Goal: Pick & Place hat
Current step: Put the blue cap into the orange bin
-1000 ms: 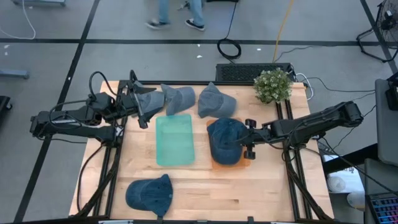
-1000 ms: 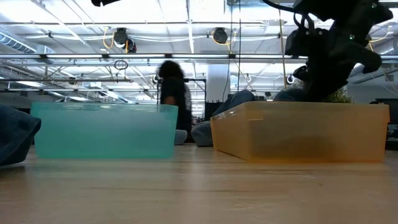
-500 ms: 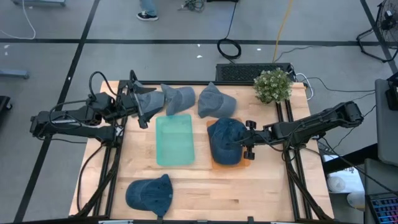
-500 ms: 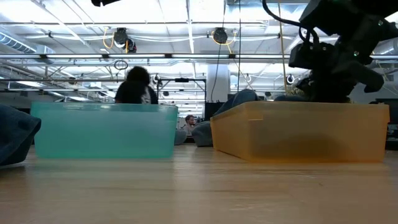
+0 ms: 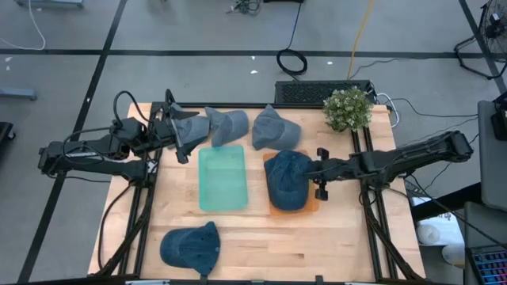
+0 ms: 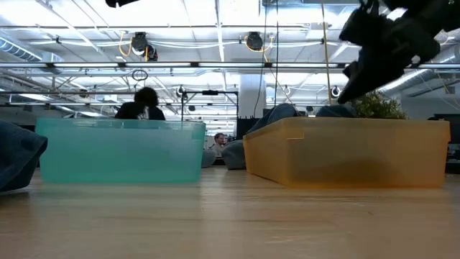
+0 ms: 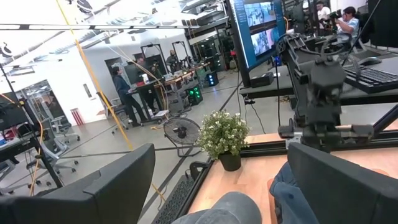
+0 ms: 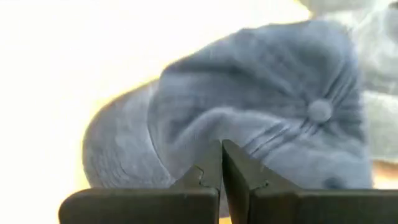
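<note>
A dark blue hat point(image 5: 287, 180) lies crown-up in the orange bin point(image 5: 314, 206), right of the middle of the table. My right gripper point(image 5: 311, 170) is shut and hangs above the bin's right side, slanting down at the hat point(image 8: 273, 93) without touching it. In the low view it point(image 6: 352, 79) stands clear above the bin's rim point(image 6: 345, 122). My left gripper point(image 5: 184, 133) waits open at the far left, level above the table, and a grey-blue hat point(image 5: 226, 125) lies just ahead of it.
A teal bin point(image 5: 223, 178) stands left of the orange one. Another grey-blue hat point(image 5: 275, 128) lies at the far middle, and a dark blue hat point(image 5: 192, 247) near the front left corner. A potted plant point(image 5: 348, 108) sits at the far right.
My right gripper has risen from low over the orange bin, tipping to a shallower slant. It has stayed shut. The dark blue hat stays in the bin.
</note>
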